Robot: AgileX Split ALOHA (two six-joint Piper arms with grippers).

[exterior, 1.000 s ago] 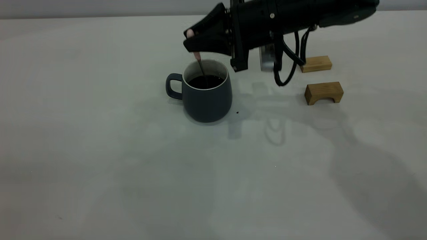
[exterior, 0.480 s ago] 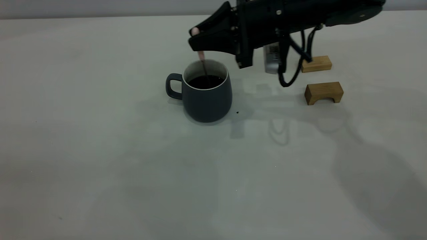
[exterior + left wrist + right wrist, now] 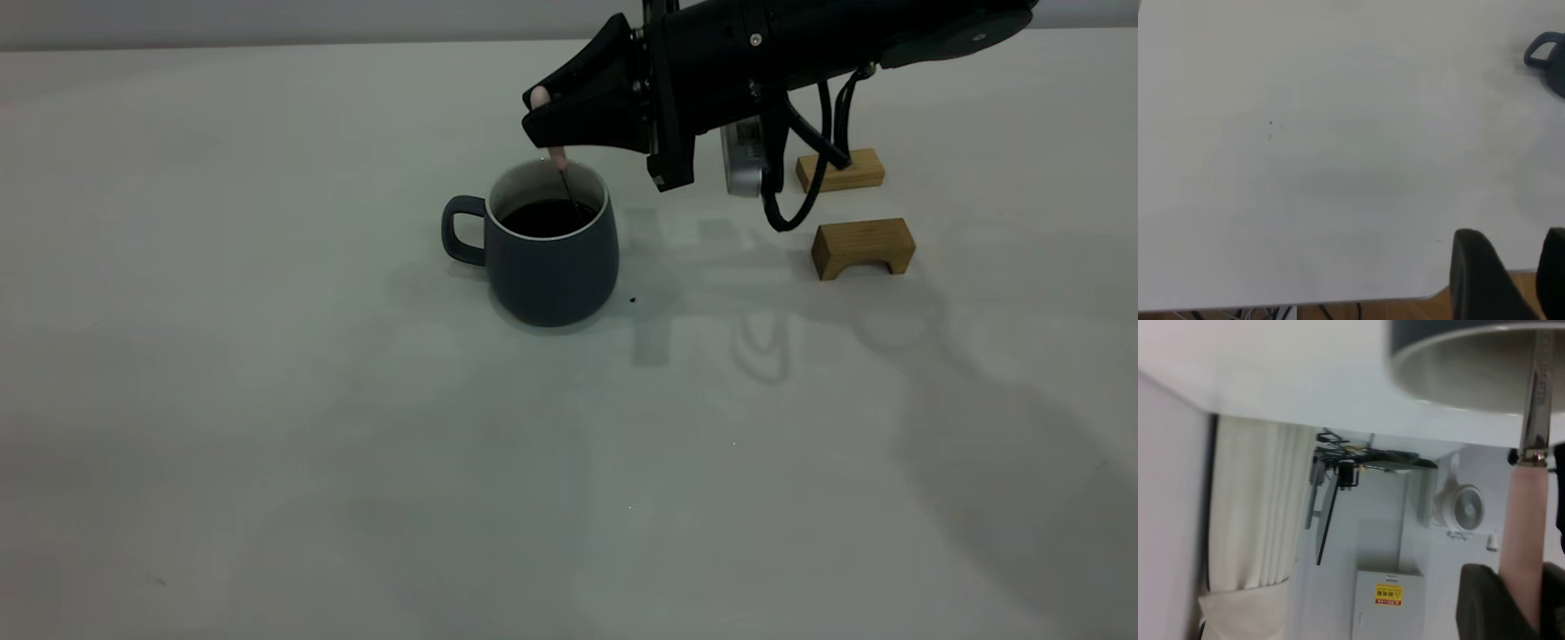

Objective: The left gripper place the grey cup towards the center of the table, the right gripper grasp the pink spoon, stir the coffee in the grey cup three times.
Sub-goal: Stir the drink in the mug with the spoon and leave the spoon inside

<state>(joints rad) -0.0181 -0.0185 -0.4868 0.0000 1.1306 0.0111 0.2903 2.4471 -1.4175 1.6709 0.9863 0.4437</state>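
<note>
Spoon work at mid-counter (image 3: 267, 400): right gripper (image 3: 544, 120) fingers clamp the pink spoon (image 3: 558, 158), its metal end dipping into coffee (image 3: 547, 218) in the grey cup (image 3: 551, 267). Left gripper (image 3: 1508, 280) sits at the counter's edge, fingers apart.

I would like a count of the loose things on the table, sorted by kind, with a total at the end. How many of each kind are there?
Cups: 1, the grey cup with coffee
Spoons: 1, the pink spoon, held by the right end effector and reaching into the cup
Wooden blocks: 2
Total: 4
</note>
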